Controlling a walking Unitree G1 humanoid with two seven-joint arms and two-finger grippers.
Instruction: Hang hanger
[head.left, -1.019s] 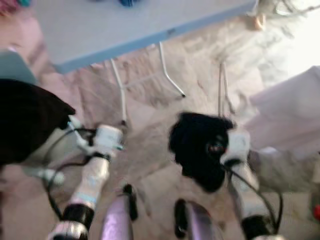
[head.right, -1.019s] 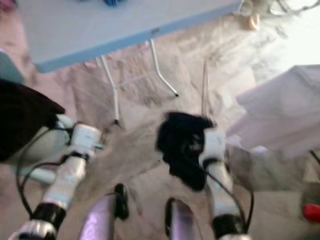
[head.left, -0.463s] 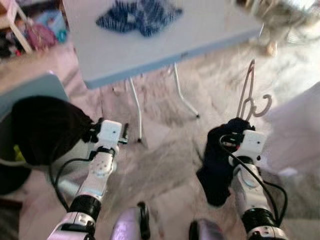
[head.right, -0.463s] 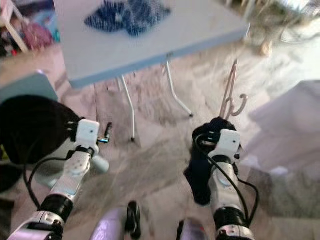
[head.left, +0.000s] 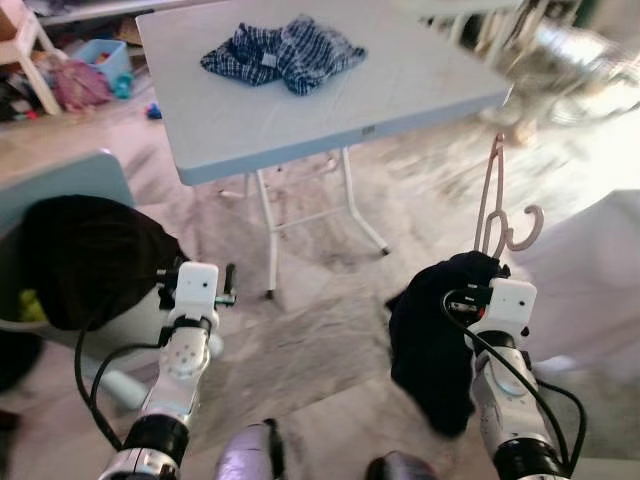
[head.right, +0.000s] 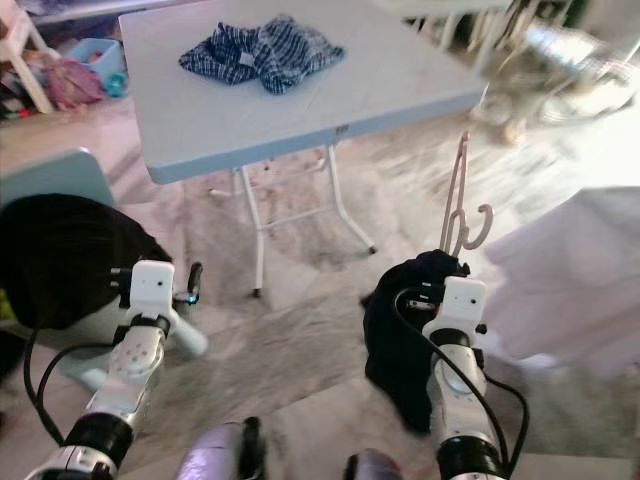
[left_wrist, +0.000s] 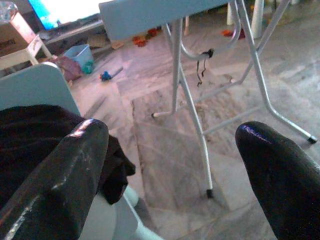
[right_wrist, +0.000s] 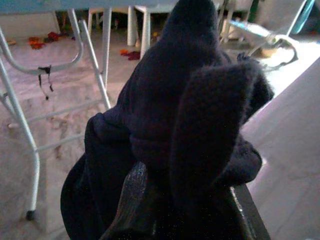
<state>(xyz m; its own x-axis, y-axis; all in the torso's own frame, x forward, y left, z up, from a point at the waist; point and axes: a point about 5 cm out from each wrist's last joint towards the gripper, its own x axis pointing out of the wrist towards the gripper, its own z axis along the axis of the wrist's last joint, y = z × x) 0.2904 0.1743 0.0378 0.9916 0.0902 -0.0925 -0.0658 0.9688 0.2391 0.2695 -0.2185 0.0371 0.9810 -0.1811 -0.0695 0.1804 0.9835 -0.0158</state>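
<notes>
Hanger juts up from right gripper, dark garment draped.

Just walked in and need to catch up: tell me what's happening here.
The robot stands on a marble floor before a folding table with a plaid shirt on top. Its right pincer is shut on a dark garment bunched over a pink hanger, whose hook sticks up above it. The left pincer is open and holds nothing, beside a black garment draped on a light blue chair. Nothing is hung yet.
</notes>
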